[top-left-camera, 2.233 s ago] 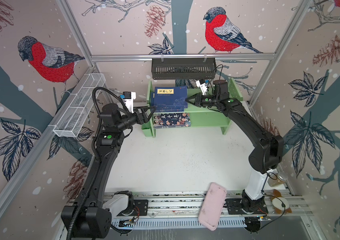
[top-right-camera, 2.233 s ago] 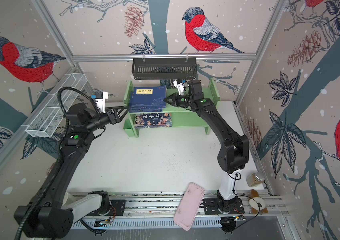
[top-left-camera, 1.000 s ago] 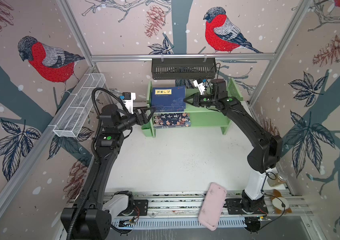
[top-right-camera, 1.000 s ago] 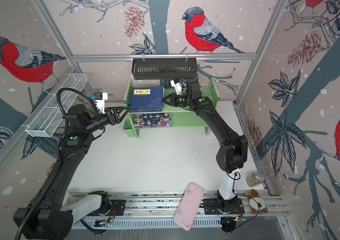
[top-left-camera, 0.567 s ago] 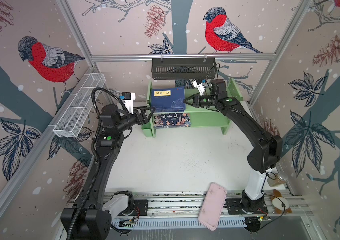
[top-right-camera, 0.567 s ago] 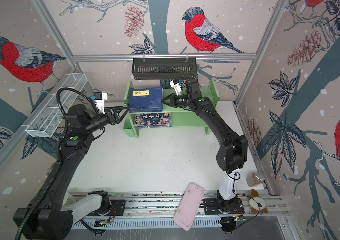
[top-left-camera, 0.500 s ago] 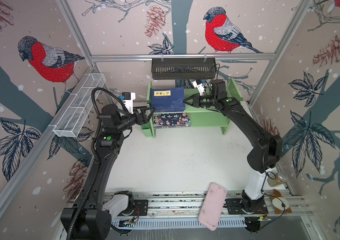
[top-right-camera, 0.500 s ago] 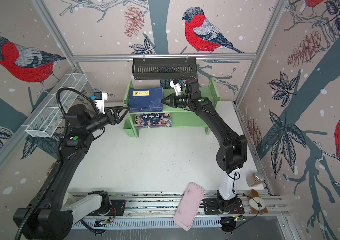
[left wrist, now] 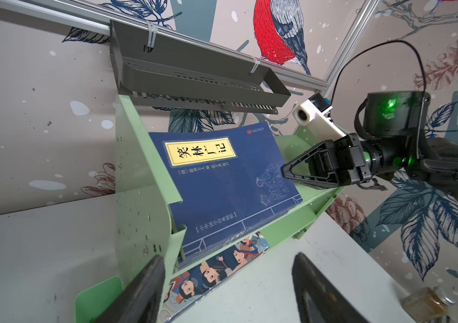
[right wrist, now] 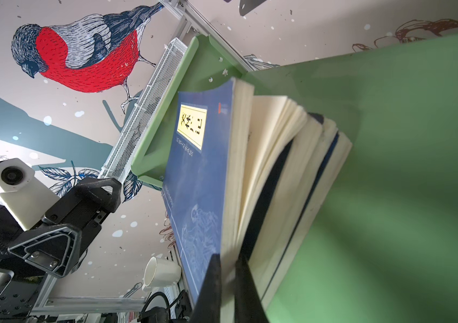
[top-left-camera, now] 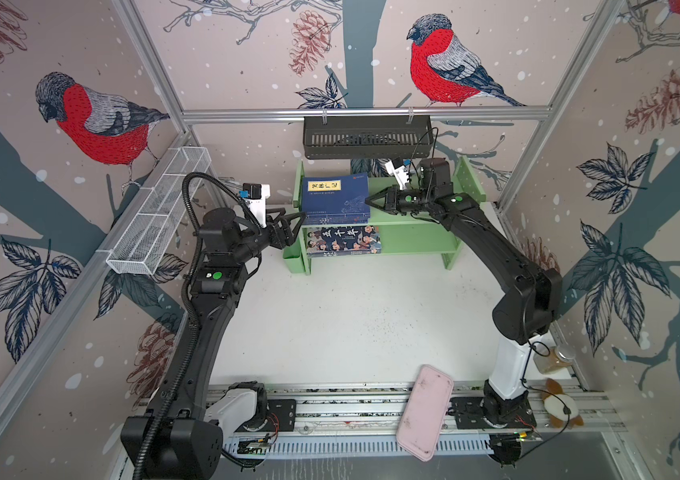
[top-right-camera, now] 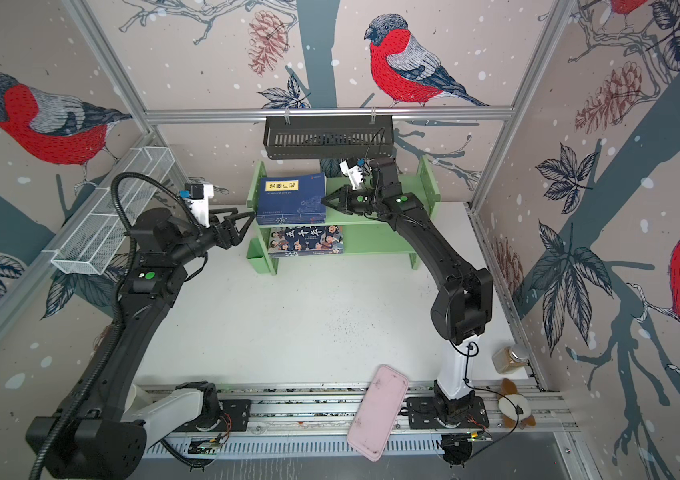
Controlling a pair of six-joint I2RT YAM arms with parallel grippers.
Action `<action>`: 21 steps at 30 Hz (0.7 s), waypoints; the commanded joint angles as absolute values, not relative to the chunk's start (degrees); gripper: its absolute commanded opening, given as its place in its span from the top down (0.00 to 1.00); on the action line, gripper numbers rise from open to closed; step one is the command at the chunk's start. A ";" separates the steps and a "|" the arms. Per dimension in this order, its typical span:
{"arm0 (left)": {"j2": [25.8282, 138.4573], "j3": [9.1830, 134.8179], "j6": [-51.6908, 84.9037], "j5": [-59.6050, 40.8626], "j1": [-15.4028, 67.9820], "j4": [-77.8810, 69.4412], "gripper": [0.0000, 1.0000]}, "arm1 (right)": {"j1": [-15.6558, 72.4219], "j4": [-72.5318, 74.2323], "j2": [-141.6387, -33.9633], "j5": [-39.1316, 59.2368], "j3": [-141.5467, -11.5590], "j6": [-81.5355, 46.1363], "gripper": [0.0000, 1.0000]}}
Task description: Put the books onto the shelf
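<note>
The navy books [top-left-camera: 336, 199] [top-right-camera: 292, 197] lie stacked on the top tier of the green shelf [top-left-camera: 413, 237] [top-right-camera: 375, 239], close to its left side panel. Their fanned page edges show in the right wrist view [right wrist: 278, 156]. My right gripper [top-left-camera: 368, 200] [top-right-camera: 323, 199] [right wrist: 227, 279] is shut, its tips against the top book's right page edge. The cartoon-cover book [top-left-camera: 342, 241] [left wrist: 216, 271] lies flat on the lower tier. My left gripper [top-left-camera: 295, 229] [top-right-camera: 246, 227] [left wrist: 227, 290] stands open just outside the shelf's left panel [left wrist: 143, 179], holding nothing.
A black slotted basket [top-left-camera: 367, 137] hangs on the back rail just above the shelf. A white wire basket [top-left-camera: 159, 216] runs along the left wall. A pink case [top-left-camera: 425, 411] lies across the front rail, with a jar [top-left-camera: 554, 359] and plush toy [top-left-camera: 558, 407] at the front right.
The navy stack has slid a little to the left along the top tier, with my shut right gripper following it. The left arm has hardly moved.
</note>
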State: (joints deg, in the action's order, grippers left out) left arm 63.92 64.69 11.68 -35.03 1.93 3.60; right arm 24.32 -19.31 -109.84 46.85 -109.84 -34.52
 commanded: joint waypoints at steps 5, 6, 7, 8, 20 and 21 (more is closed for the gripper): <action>63.92 62.55 3.43 -31.33 1.82 2.42 0.29 | 24.53 -20.43 -111.04 45.95 -112.09 -33.55 0.94; 63.99 62.36 3.06 -30.97 1.80 2.21 0.29 | 24.54 -21.09 -111.24 45.81 -112.55 -33.17 0.93; 64.06 62.24 2.84 -30.81 1.83 2.12 0.29 | 24.52 -21.36 -111.40 45.79 -112.65 -32.91 0.94; 64.15 62.10 2.57 -30.83 1.84 1.99 0.29 | 24.58 -21.59 -111.52 46.05 -112.89 -32.51 0.96; 64.36 61.39 3.17 -32.08 1.80 0.90 0.29 | 23.99 -21.24 -111.18 50.47 -113.18 -32.34 0.97; 64.34 61.43 3.16 -32.08 1.80 0.88 0.29 | 23.99 -21.35 -111.18 50.81 -113.17 -32.19 0.97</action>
